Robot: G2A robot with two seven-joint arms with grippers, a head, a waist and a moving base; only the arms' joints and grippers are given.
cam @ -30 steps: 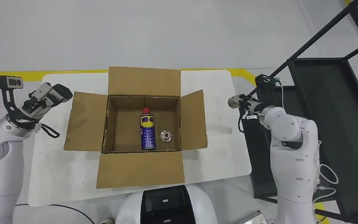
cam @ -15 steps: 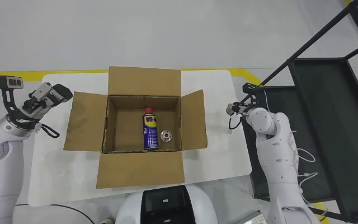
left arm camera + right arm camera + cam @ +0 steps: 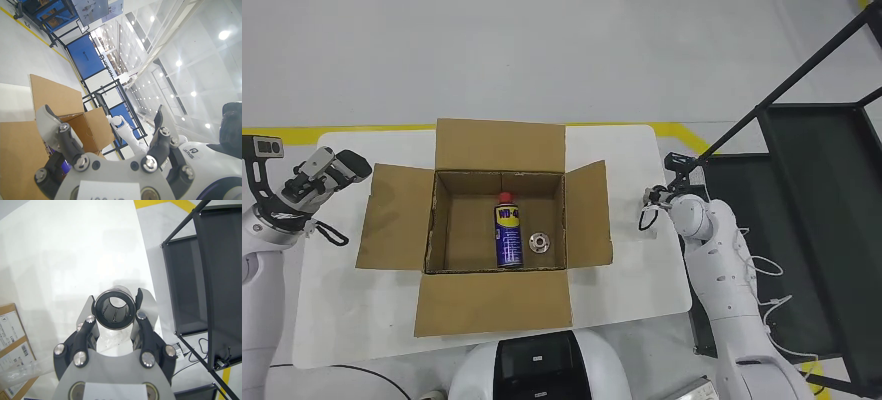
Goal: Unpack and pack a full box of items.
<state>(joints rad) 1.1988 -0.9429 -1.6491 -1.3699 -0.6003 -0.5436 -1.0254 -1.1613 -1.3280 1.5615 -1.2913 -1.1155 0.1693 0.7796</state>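
The right claw (image 3: pixel 115 294) grips a bearing (image 3: pixel 115 313) (a hollow metal cylinder) over the desk (image 3: pixel 647 270), just right of the box (image 3: pixel 497 300). Left of the box, the left claw (image 3: pixel 102 111) gapes wide. Inside the box lie a can (image 3: pixel 507 232) and a ring (image 3: pixel 538 241).

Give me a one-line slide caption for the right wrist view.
Right hand grips a hollow metal cylinder over the white table, a dark rack alongside.
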